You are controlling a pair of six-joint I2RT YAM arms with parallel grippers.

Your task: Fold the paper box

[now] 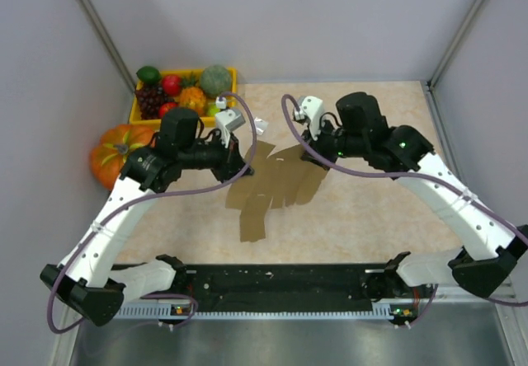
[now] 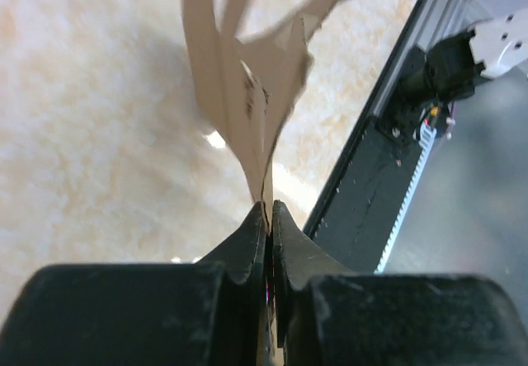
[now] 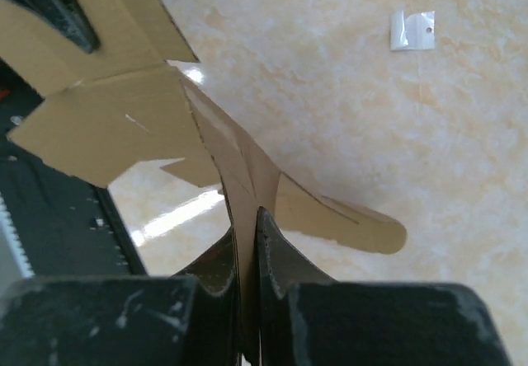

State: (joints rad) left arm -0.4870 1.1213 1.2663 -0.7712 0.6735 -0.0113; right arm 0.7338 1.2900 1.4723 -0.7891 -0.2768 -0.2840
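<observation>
A: Item 1?
B: One flat brown kraft cardboard box cut-out [image 1: 276, 186], unfolded, mid of table [image 1: 371, 213], loose flaps trailing toward 6 o'clock.
A: Tools?
B: I've got left gripper [image 2: 269, 211] pinched tight on its 9 o'clock edge, and right gripper [image 3: 246, 214] clamped on the 2 o'clock edge.
A: Risk?
B: I reckon arms pulling apart = tear. Thin edge grips may slip, so the sheet drops or creases off-line.

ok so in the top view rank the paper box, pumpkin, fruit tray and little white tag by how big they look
1. paper box and fruit tray: look about alike, not ranked
2. pumpkin, partly hidden
3. white tag, clearly smallest
</observation>
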